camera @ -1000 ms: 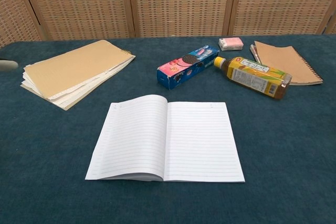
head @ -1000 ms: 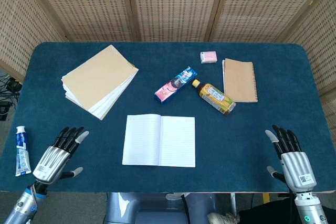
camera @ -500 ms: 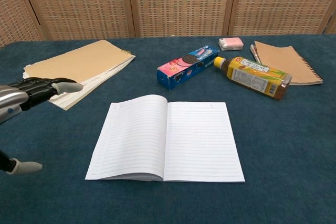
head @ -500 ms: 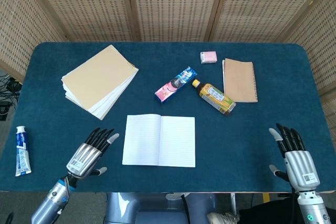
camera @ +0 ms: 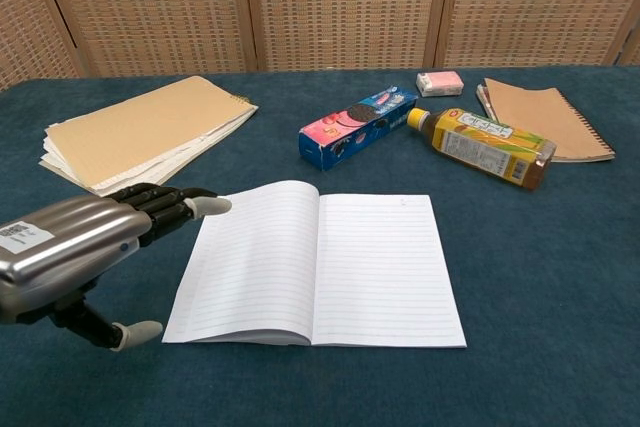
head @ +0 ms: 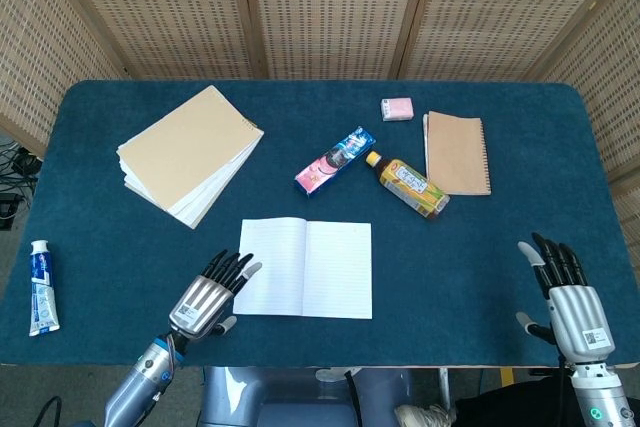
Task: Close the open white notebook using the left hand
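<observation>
The white notebook (head: 304, 268) (camera: 315, 262) lies open and flat on the blue table, lined pages up, near the front middle. My left hand (head: 207, 299) (camera: 80, 247) hovers just left of the notebook's left page, palm down with fingers spread and holding nothing; its fingertips (camera: 208, 205) reach the page's left edge. My right hand (head: 568, 297) is at the front right corner of the table, fingers extended and empty, seen only in the head view.
A stack of tan notebooks (head: 190, 152) lies back left. A biscuit box (head: 335, 161), a tea bottle (head: 407, 185), a brown spiral notebook (head: 457, 152) and a pink eraser (head: 397, 108) lie beyond the white notebook. A toothpaste tube (head: 41, 287) lies at the left edge.
My left hand has moved right from the table's front left toward the white notebook, now reaching its left edge. The right hand drifted slightly to the right.
</observation>
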Controlling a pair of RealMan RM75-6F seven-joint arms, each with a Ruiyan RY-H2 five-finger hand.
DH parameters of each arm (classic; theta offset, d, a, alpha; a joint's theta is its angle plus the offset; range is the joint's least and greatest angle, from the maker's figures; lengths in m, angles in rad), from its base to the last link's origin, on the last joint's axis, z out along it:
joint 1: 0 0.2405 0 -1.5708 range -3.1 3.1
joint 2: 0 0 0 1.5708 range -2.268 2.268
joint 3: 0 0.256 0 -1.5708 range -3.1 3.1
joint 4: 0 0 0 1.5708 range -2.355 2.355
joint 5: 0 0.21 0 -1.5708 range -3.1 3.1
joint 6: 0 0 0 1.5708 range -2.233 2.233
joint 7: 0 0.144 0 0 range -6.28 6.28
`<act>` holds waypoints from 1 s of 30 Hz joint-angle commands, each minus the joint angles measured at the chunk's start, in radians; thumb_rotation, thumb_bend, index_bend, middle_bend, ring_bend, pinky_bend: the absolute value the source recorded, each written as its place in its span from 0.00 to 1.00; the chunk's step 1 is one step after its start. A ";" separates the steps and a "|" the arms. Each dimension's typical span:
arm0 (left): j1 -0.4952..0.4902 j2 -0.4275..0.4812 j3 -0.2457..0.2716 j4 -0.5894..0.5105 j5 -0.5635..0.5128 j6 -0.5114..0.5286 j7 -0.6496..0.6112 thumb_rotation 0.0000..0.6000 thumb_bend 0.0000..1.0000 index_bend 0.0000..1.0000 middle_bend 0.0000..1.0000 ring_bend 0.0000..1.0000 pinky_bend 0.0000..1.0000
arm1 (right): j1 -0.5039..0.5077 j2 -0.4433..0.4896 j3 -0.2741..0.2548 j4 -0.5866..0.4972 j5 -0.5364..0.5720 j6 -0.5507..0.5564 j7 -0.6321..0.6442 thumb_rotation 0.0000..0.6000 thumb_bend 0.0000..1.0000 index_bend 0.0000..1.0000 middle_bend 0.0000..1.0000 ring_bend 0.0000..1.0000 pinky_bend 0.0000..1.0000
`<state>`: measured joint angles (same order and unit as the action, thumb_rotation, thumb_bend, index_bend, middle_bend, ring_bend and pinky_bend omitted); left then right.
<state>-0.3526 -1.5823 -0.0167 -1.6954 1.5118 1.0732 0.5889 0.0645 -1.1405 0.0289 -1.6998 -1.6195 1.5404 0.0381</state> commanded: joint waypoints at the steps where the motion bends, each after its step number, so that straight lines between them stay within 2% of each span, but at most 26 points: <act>1: -0.011 -0.024 0.002 0.010 -0.013 -0.008 0.018 1.00 0.28 0.00 0.00 0.00 0.00 | -0.001 0.001 0.000 0.001 -0.001 0.002 0.004 1.00 0.09 0.00 0.00 0.00 0.00; 30: -0.063 -0.185 0.007 0.125 -0.146 -0.004 0.192 1.00 0.28 0.00 0.00 0.00 0.00 | -0.005 0.006 0.004 -0.003 -0.008 0.019 0.044 1.00 0.09 0.00 0.00 0.00 0.00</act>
<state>-0.4127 -1.7639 -0.0116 -1.5743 1.3665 1.0674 0.7766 0.0597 -1.1349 0.0328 -1.7023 -1.6271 1.5593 0.0819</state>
